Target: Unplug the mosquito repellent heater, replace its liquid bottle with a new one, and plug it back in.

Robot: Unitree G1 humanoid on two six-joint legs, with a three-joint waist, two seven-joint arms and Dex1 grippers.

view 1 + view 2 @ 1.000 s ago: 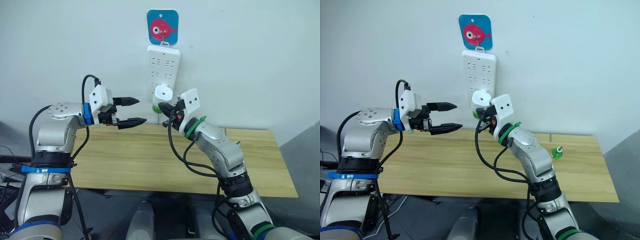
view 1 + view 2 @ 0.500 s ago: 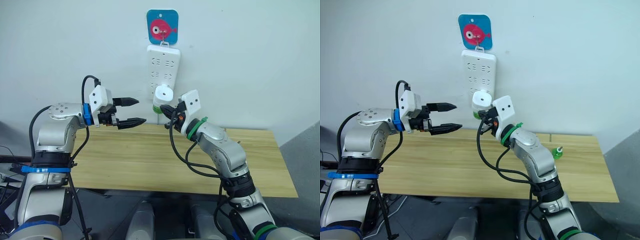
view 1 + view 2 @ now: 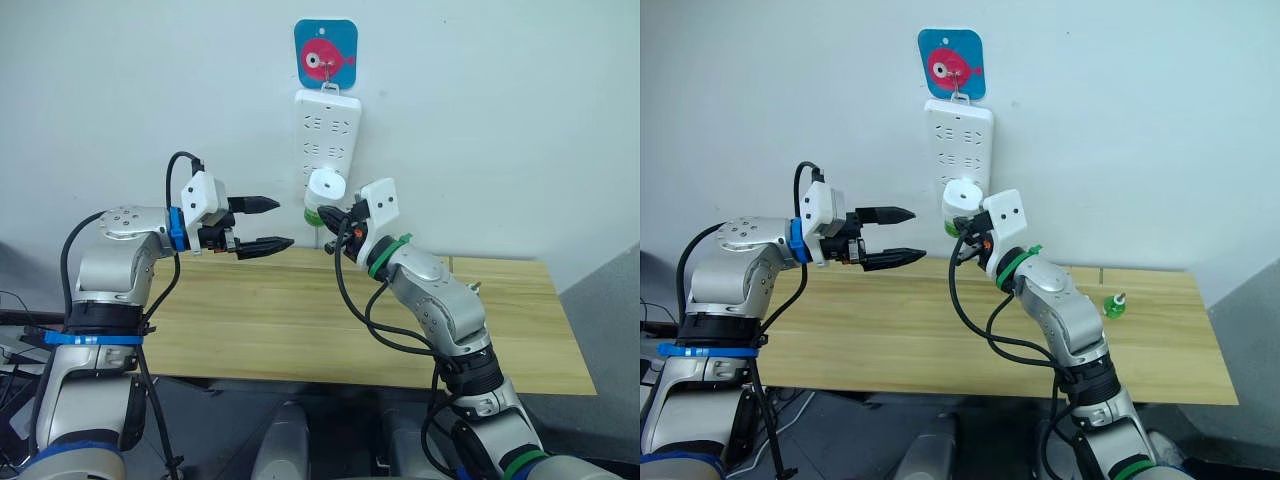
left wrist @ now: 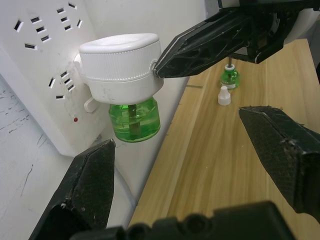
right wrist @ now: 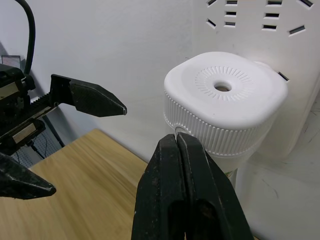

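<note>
Mosquito repellent heater sits against the lower part of the white power strip that hangs on the wall under a blue tag with a red fish. Its circular ribbed top with a centre hole faces up. A green liquid bottle hangs beneath the white body. I cannot tell from these views whether the prongs are seated in the sockets.

My right tool is raised to the heater. Its 2 black fingers are pressed together with no gap between them, and they hold nothing. Their tips touch, or very nearly touch, the ribbed side of the heater's cap; the left wrist view shows the same black tip meeting the edge of the cap.

My left tool hangs in the air above the wooden surface, to the left of the heater and apart from it. Its 2 fingers are spread wide and point toward the heater. Nothing is between them.

On the surface, just to the right of my right arm, stands a second small green bottle. A tiny white cap lies just beside it in the left wrist view; bottle and cap do not touch there.
</note>
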